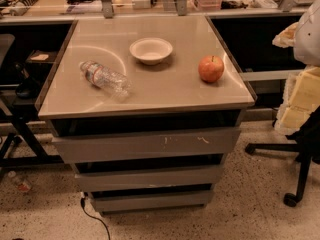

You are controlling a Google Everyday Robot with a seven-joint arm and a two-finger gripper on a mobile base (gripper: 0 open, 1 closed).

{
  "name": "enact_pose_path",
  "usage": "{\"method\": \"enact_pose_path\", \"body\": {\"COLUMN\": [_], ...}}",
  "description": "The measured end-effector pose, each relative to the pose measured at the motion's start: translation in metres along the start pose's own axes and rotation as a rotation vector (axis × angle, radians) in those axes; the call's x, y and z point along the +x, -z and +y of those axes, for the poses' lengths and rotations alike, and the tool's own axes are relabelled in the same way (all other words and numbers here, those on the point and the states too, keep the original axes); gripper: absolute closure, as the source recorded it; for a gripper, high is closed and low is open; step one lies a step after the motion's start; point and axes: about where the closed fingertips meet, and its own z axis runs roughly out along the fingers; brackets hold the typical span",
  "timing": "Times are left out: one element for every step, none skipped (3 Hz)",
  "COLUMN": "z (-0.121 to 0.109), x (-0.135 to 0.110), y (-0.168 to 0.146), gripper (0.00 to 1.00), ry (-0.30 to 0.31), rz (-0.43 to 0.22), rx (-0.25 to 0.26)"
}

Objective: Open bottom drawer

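The bottom drawer [152, 200] is the narrowest of three grey fronts in the cabinet under the tan table top [165, 91]. Its plain front sits just above the floor, with a dark gap above it. Over it are the mid-width drawer [150, 178] and the widest drawer [147, 144], which has white scratch marks. My gripper is partly in view at the right edge. A white rounded part [307, 31] also shows at the right edge, possibly my arm, far from the drawers.
On the table top lie a clear plastic bottle [105, 78], a white bowl [151, 50] and a red apple [211, 68]. A black chair base [295, 156] stands at the right. A black cable [92, 219] runs on the floor by the cabinet's left corner. A desk leg [25, 134] is at left.
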Motion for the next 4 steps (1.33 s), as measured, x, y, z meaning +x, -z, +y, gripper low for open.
{"method": "enact_pose_path", "body": {"z": [0.002, 0.026, 0.074, 0.127], "x": [-0.001, -0.014, -0.024, -0.029], "y": [-0.002, -0.026, -0.087, -0.146], "gripper": [0.0, 0.0, 0.0, 0.0], "ry": [-0.003, -0.003, -0.002, 0.011], "rz": [-0.005, -0.01, 0.001, 0.029], "rx": [0.004, -0.007, -0.117, -0.246]}}
